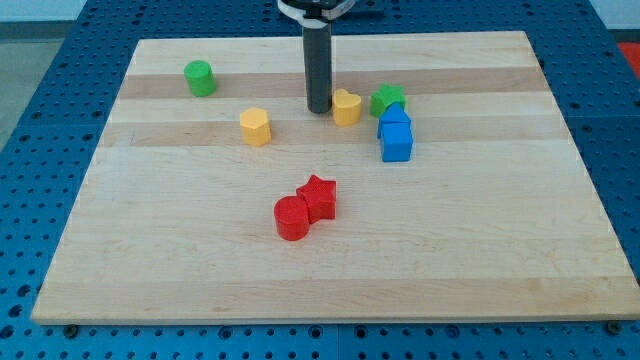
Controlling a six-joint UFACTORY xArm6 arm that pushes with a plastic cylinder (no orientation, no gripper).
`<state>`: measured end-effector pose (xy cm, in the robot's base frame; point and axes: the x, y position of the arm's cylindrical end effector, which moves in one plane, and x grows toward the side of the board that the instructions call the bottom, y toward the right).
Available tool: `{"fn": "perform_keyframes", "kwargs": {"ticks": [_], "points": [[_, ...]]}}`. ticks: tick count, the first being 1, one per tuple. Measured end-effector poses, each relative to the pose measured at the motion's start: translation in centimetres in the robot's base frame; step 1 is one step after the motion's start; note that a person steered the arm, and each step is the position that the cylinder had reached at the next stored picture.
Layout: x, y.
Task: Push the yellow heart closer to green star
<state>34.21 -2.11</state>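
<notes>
Rod ending in my tip (319, 109), planted on the wooden board (200, 270) near the view's top, a little left of centre. No claw on this arm, only the bare rod, so nothing released, clenched or grasped. Just to the view's right of my tip, touching or nearly touching: the yellow heart (346, 106). Further to the view's right of my tip, just beyond the heart: the green star (388, 99), close beside the heart, a sliver of gap at most, hard to tell. Below the star and to the lower right of my tip: two blue blocks, the upper blue block (394, 118) pressed against the lower blue cube (397, 142), the upper one's shape hard to make out. To the view's left of my tip and slightly lower: a yellow hexagonal block (256, 127), apart from it. Far to the view's left and a little higher: a green cylinder (200, 78), well apart. Well below my tip, toward the view's bottom: a red star (318, 196) touching a red cylinder (292, 218) at its lower left
</notes>
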Motion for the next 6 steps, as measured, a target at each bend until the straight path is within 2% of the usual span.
{"fn": "perform_keyframes", "kwargs": {"ticks": [3,6], "points": [[3.0,-0.5],[3.0,1.7]]}}
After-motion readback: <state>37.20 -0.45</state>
